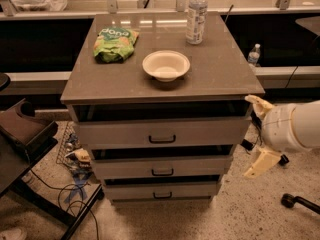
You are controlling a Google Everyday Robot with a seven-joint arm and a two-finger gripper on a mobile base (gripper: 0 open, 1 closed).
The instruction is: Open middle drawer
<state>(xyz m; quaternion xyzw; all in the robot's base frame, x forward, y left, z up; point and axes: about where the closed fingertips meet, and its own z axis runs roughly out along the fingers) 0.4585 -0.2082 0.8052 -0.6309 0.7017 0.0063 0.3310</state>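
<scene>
Middle drawer [162, 165], flat grey panel, black bar handle [162, 172], cream gripper [256, 136] at right, fingers [260, 106] spread

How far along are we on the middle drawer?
Nothing done yet: the middle drawer looks closed, its handle untouched. In hand: the gripper, fingers open, hangs to the right of the cabinet, away from that handle. Left: reach the handle, grip it, pull the drawer out.

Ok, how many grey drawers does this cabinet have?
3, stacked, none apparently hidden: the tallest grey drawer on top, the middle drawer with black bar handle below, the narrowest drawer at the bottom. The gripper hangs right of the grey cabinet.
</scene>
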